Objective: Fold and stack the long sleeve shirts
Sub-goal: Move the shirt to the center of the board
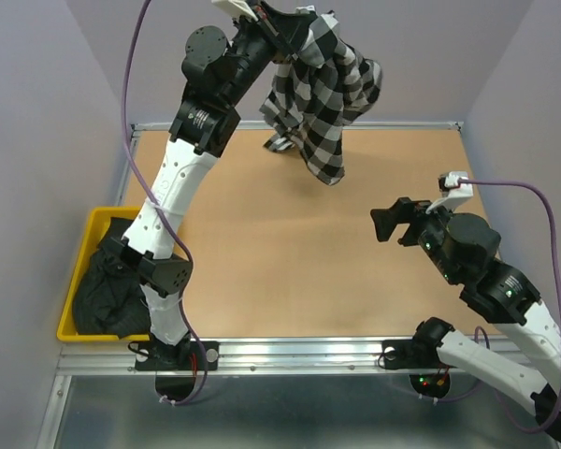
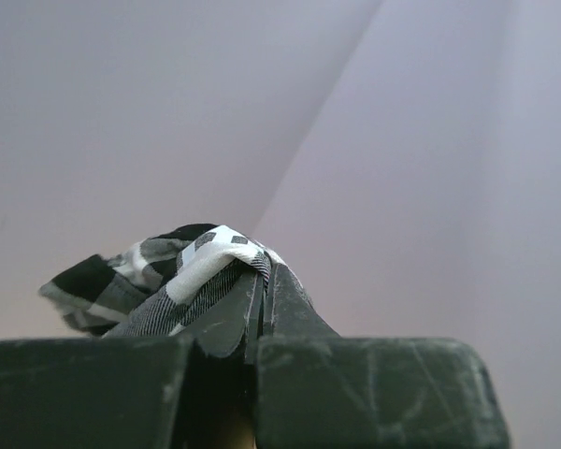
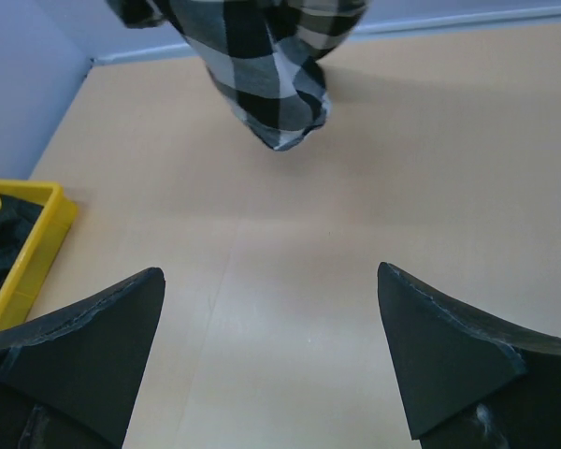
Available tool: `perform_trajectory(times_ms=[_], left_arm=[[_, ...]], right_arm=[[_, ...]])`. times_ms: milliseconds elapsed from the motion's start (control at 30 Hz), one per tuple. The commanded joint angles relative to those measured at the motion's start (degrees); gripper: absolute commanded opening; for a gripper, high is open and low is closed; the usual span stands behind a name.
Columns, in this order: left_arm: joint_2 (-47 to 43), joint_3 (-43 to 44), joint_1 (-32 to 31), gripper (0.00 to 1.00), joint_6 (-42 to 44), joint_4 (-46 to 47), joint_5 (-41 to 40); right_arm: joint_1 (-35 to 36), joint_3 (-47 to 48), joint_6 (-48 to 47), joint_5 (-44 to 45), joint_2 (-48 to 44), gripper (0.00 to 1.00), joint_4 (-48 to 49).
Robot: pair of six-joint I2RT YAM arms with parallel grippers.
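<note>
The checked shirt (image 1: pixel 323 84) hangs bunched from the left hand (image 1: pixel 262 14), which is raised high above the far edge of the surface (image 1: pixel 280 243). The left wrist view shows that hand's fingers pressed together on a fold of the checked cloth.

The shirt's long axis runs nearly straight down from the pinch, and its lowest lobe dangles over the far middle of the surface. A smaller flap hangs at the back. From the overhead view I cannot tell whether that flap touches the surface.

The right hand (image 1: pixel 390 223) is spread wide and holds nothing. It is held well above the right half of the surface and points toward the far left. The dangling end of the shirt therefore lies ahead of it, above and a little left, well apart. This is the only free hand, and it already faces the cloth, so it looks best placed to take the hanging end so the shirt can be spread flat.

The left arm is stretched up and forward, with its elbow over the left side. The black shirt (image 1: pixel 107 290) lies crumpled in the yellow bin (image 1: pixel 98 213) beside the left arm's base.
</note>
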Motion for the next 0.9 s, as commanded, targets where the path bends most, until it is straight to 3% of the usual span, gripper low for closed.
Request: perform_trajectory(times_ms=[0, 100, 133, 267, 300, 433, 500, 667, 867], left_arm=[[-7.5, -5.1, -1.1, 0.00, 1.1, 12.1, 1.1], [-14.1, -22.1, -1.8, 0.00, 1.1, 12.0, 1.1], [-17.6, -31.9, -1.9, 0.00, 1.1, 11.4, 1.1], [-27.1, -57.6, -3.5, 0.00, 1.1, 7.7, 1.1], [-29.2, -62.2, -4.6, 0.23, 5.1, 6.5, 3.7], [-41.8, -83.5, -6.9, 0.48, 0.4, -0.4, -1.8], [-46.4, -87.3, -7.2, 0.61, -1.6, -3.0, -4.0], [-55.4, -89.5, -7.2, 0.79, -6.5, -14.7, -18.8], [-48.6, -89.0, -6.9, 0.80, -5.6, -15.3, -21.4]], right_arm=[[0.1, 1.4, 0.7, 3.5, -3.6, 1.00, 2.5], [0.1, -0.3, 0.9, 3.2, -5.1, 1.00, 2.4], [0.1, -1.1, 1.1, 2.9, -5.6, 1.00, 2.4], [0.1, -2.2, 1.7, 2.3, -6.6, 1.00, 2.3], [0.2, -2.5, 1.8, 2.2, -6.5, 1.00, 2.3], [0.2, -2.8, 1.3, 1.9, -5.3, 1.00, 1.8], [0.1, -3.0, 1.3, 1.8, -3.5, 1.00, 1.6], [0.2, -3.9, 4.1, 6.0, 2.2, 1.00, 1.3], [-0.1, -2.1, 9.8, 10.8, 17.4, 1.00, 1.6]])
